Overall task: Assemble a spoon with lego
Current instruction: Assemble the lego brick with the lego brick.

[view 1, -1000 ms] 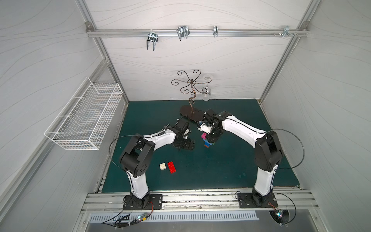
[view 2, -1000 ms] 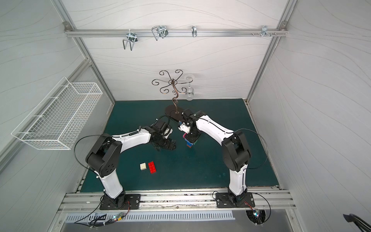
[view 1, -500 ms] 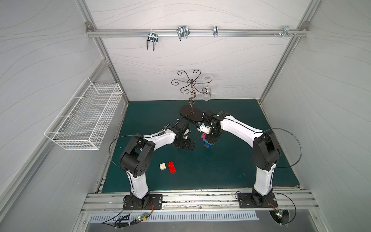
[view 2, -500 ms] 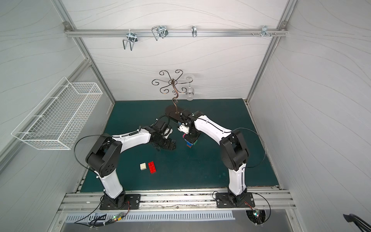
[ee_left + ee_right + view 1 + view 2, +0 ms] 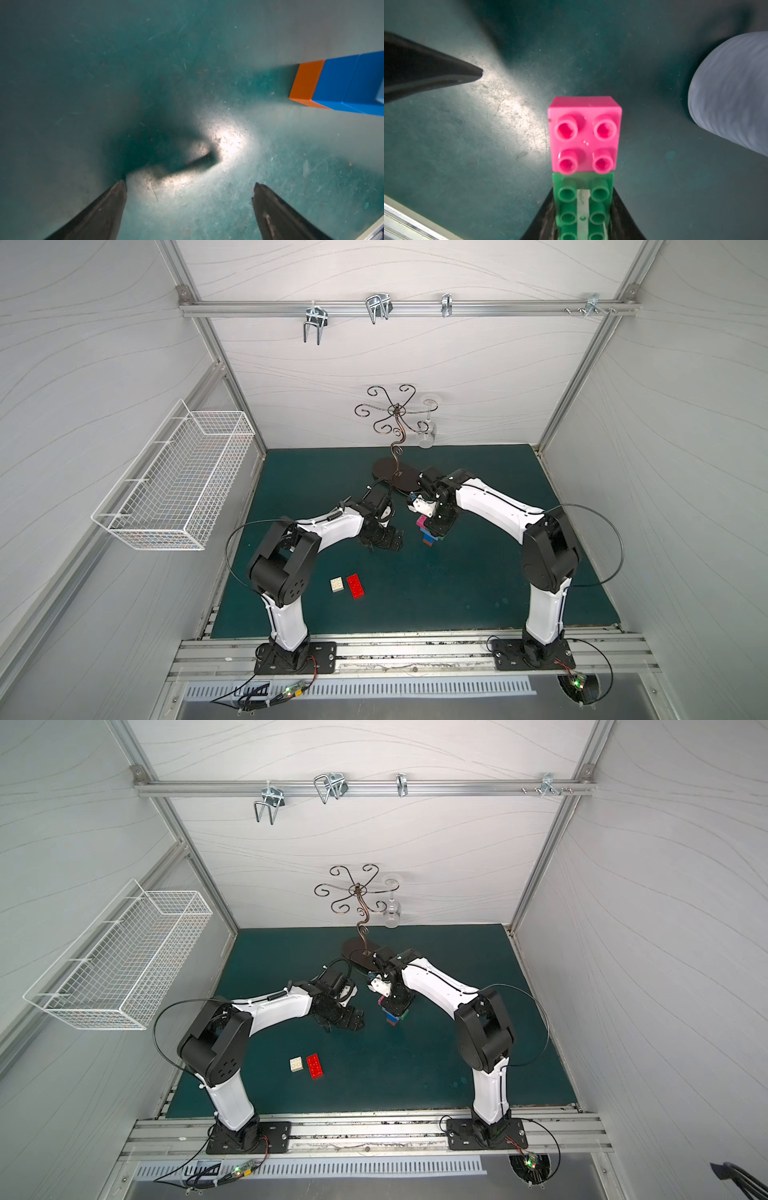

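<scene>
The spoon stands upright at mid-mat, and my right gripper is shut on its green brick. A pink brick sits on the green one, studs facing the right wrist camera. The orange and blue stem points down, its orange end at or just above the mat. My left gripper is open and empty, low over the mat just left of the spoon. A loose white brick and red brick lie side by side at front left.
A dark metal glass stand with a hanging wine glass rises right behind the two grippers. A white wire basket hangs on the left wall. A blurred grey-blue rounded body fills one side of the right wrist view.
The right arm's elbow has shifted slightly leftward. The grippers, the spoon and the loose bricks stay where they were.
</scene>
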Controlling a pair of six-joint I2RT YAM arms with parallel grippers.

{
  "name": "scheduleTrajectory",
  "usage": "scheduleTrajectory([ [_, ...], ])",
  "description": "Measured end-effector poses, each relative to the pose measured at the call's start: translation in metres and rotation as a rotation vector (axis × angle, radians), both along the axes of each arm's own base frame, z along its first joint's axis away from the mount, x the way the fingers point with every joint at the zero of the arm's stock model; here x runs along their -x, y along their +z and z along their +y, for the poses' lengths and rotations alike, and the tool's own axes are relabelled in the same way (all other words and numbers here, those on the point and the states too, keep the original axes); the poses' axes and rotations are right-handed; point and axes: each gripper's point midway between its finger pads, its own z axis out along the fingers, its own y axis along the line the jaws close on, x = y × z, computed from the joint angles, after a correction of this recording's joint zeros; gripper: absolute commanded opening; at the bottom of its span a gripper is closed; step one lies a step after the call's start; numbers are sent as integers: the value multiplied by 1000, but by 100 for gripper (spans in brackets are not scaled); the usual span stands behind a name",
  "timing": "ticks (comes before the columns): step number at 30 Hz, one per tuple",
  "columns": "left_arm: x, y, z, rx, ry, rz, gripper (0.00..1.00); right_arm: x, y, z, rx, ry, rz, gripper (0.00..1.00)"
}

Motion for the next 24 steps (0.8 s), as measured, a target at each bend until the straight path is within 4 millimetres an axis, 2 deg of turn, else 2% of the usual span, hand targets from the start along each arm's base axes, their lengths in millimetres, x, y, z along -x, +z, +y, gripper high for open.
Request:
scheduleTrajectory([
  [7, 0, 0, 1, -3, 1, 0, 100, 2, 1, 2, -11, -7, 11, 45],
  [15, 3, -1, 6, -25, 8, -1, 100, 3, 1, 4, -23, -14, 21, 54],
  [19, 5, 9, 16, -58, 33, -21, 100, 1, 2, 4, -27, -17, 9, 55],
  [24, 11, 32, 37, -105, 100, -68, 100, -2, 14, 5, -51, -33, -39, 57],
])
